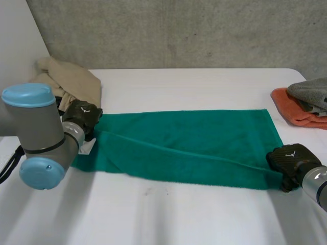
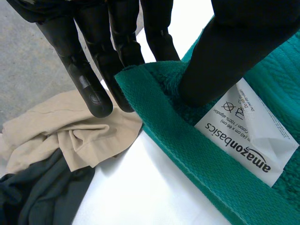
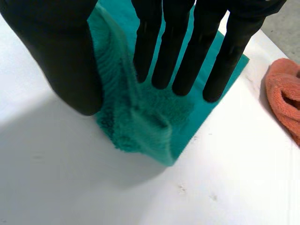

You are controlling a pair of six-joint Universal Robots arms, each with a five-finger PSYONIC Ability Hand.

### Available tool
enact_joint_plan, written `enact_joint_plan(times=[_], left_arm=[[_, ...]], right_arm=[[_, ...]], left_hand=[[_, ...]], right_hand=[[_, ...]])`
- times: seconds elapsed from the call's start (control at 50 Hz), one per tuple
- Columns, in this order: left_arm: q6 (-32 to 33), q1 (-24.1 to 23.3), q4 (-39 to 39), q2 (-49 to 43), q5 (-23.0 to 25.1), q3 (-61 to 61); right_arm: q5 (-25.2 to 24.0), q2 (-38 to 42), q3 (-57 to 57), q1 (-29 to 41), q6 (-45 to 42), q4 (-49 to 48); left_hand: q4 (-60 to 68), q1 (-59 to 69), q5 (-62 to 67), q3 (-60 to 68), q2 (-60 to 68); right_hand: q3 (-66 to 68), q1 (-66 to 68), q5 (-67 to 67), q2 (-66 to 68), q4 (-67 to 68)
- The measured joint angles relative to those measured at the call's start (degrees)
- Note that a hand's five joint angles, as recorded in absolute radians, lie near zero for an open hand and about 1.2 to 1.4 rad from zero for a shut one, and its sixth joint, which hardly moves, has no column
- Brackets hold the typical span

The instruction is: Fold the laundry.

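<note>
A green towel [image 1: 194, 138] lies spread lengthwise across the table, with a long slanted crease along its near part. My left hand [image 1: 82, 116] is at its left end. In the left wrist view that hand [image 2: 89, 79] pinches the towel's hemmed edge [image 2: 187, 154] between thumb and fingers, beside a white label [image 2: 248, 136]. My right hand [image 1: 288, 158] is at the towel's near right corner. Its fingers [image 3: 183, 56] are straight and apart from the thumb, with a raised ridge of the towel's corner [image 3: 154, 117] between them.
A beige cloth [image 1: 71, 79] lies bunched at the table's far left, just behind my left hand, with a dark garment [image 2: 37, 192] next to it. An orange cloth [image 1: 296, 109] and a grey one [image 1: 311, 92] are piled at the right edge.
</note>
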Motion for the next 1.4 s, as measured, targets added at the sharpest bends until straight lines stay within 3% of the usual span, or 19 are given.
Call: enact_joint_plan(times=[0.06,0.08,0.12,0.24,0.36,0.52,0.64,0.84,1.0,1.18,1.2,1.24,1.26,1.28,1.3,1.34,1.4], left_arm=[[0.0,0.0,0.0,1.0,0.0,-0.8],[0.0,0.0,-0.1,1.8,0.0,-1.5],[0.0,0.0,-0.1,2.9,0.0,-2.4],[0.1,0.0,-0.8,8.3,0.0,-6.7],[1.8,0.0,-5.6,18.6,0.2,-15.4],[10.6,0.7,-19.0,31.5,2.9,-29.0],[14.3,0.9,-21.6,34.3,5.4,-32.9],[13.3,0.4,-9.3,21.9,4.9,-21.7],[8.8,-1.6,6.7,4.8,-0.6,-6.2],[8.2,-4.3,11.2,-8.3,-4.0,6.6],[8.3,-5.0,12.2,-12.0,-4.3,10.6],[8.3,-5.4,13.1,-13.7,-4.3,12.4],[8.5,-5.9,14.0,-14.9,-4.3,13.6],[8.5,-6.1,14.5,-15.4,-4.3,14.2],[8.7,-6.6,15.5,-16.2,-4.3,14.8],[9.1,-7.3,16.6,-16.6,-4.5,15.3],[9.8,-8.3,17.9,-16.3,-5.1,14.6]], right_arm=[[0.2,0.3,-0.2,-0.1,-0.2,-0.4],[0.4,0.6,-0.4,-0.2,-0.3,-0.6],[0.6,0.8,-0.7,-0.4,-0.6,-0.7],[1.4,0.2,-1.8,-1.9,-4.3,1.0],[1.7,-5.5,-2.5,-4.8,-15.2,11.4],[0.8,-11.9,-2.9,-12.0,-29.1,28.9],[-0.7,-12.4,-4.9,-13.9,-31.0,29.9],[-0.6,-1.0,-12.6,-7.4,-20.7,13.1],[4.2,13.1,-22.2,-0.3,-17.4,-0.4],[6.4,23.4,-30.5,2.7,-17.7,-11.2],[7.3,26.9,-33.9,3.7,-17.9,-14.4],[8.1,28.4,-35.4,4.1,-17.8,-15.8],[8.8,29.4,-36.4,4.6,-17.7,-16.9],[9.3,29.9,-36.9,4.8,-17.7,-17.5],[10.1,30.4,-37.5,5.1,-17.4,-18.4],[11.0,30.6,-37.7,5.5,-16.9,-19.1],[11.9,29.5,-36.8,6.0,-15.3,-19.6]], left_hand=[[0.0,0.0,0.0,0.0,0.0],[0.0,0.0,0.0,0.0,0.0],[0.0,0.0,0.0,0.0,0.0],[0.0,0.0,0.0,0.0,0.0],[0.0,0.0,0.0,0.0,0.0],[0.0,0.0,0.0,0.0,0.0],[0.0,0.0,0.0,0.0,0.0],[0.0,0.0,0.0,0.0,0.0],[0.0,0.0,0.0,0.0,0.0],[0.0,0.0,0.0,0.0,0.0],[-0.1,0.0,0.0,-0.1,-0.1],[-4.3,-4.9,-4.0,-4.2,-4.2],[-22.5,-25.4,-21.8,-22.0,-23.6],[-28.6,-32.5,-27.8,-29.1,-29.7],[-44.3,-47.3,-42.9,-43.3,-44.0],[-53.7,-53.4,-51.5,-52.8,-53.4],[-56.3,-54.0,-53.5,-55.8,-56.3]], right_hand=[[6.4,6.5,6.7,6.7,6.9],[16.7,16.4,16.6,17.0,17.3],[20.5,17.5,19.8,20.6,21.1],[21.4,17.5,19.9,20.8,22.2],[21.4,17.5,19.9,20.8,22.3],[21.4,17.5,19.9,20.8,22.3],[21.4,17.5,19.9,20.8,22.3],[21.5,17.5,19.9,20.8,22.3],[21.6,17.5,20.2,20.8,22.3],[21.6,17.5,20.5,20.8,22.3],[15.1,12.2,14.3,14.5,15.8],[0.2,-3.7,-1.0,-1.0,1.0],[-11.0,-13.8,-13.0,-12.6,-10.2],[-18.9,-22.5,-21.2,-21.8,-18.1],[-29.2,-30.3,-30.1,-30.2,-28.4],[-33.9,-33.3,-33.4,-34.1,-32.9],[-34.6,-33.3,-33.6,-34.4,-33.7]])
